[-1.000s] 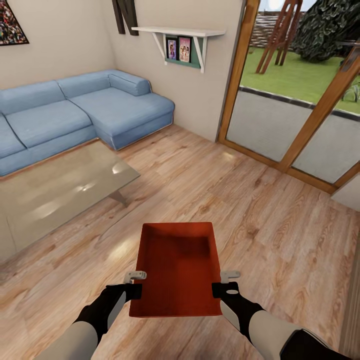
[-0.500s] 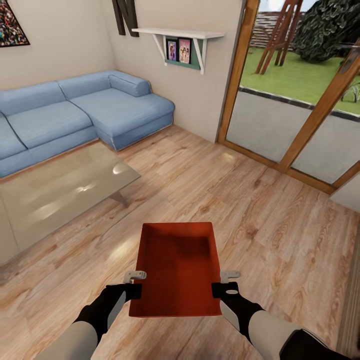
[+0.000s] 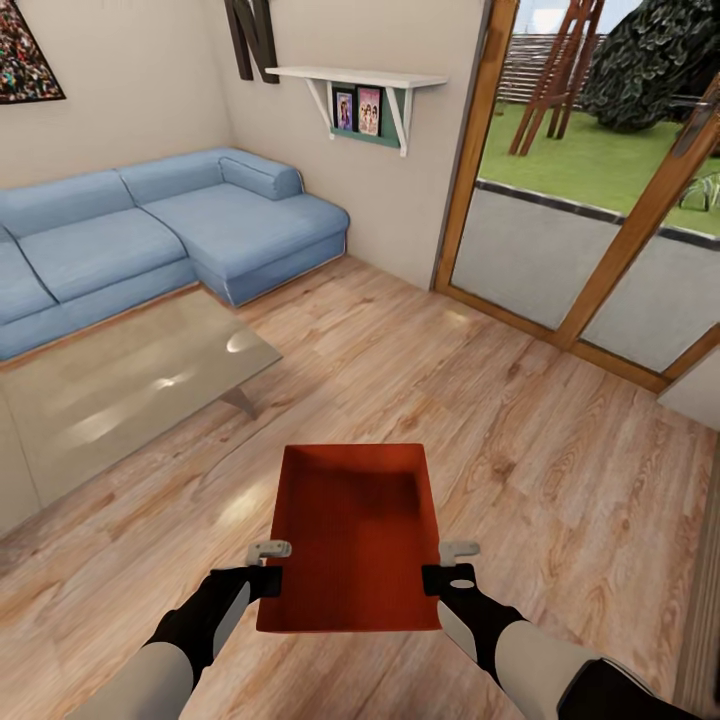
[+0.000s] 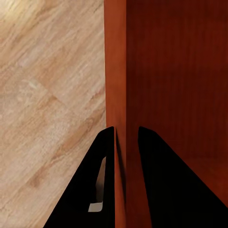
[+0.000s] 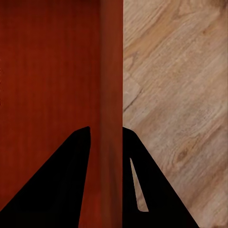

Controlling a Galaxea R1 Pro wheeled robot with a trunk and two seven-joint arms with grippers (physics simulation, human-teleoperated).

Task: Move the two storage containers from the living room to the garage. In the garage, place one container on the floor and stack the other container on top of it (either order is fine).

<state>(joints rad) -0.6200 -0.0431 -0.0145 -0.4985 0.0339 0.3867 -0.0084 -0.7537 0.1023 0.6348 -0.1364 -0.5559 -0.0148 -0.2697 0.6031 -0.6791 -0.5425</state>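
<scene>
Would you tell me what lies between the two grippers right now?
The storage container, in the head view: the left gripper and the right gripper each clamp one side wall.

Storage container point(image 3: 350, 540): orange-red, plain. Sofa point(image 3: 150, 235): blue. Plank floor point(image 3: 520, 420): light wood grain. Door frames point(image 3: 462, 150): orange-brown wood. Gripper fingers point(image 4: 161, 185): black.

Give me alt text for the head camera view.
Both grippers, left and right, hold an orange-red storage container by its side walls above a light wood-plank floor. Behind are a glass coffee table, blue corner sofa and wood-framed glass doors.
</scene>
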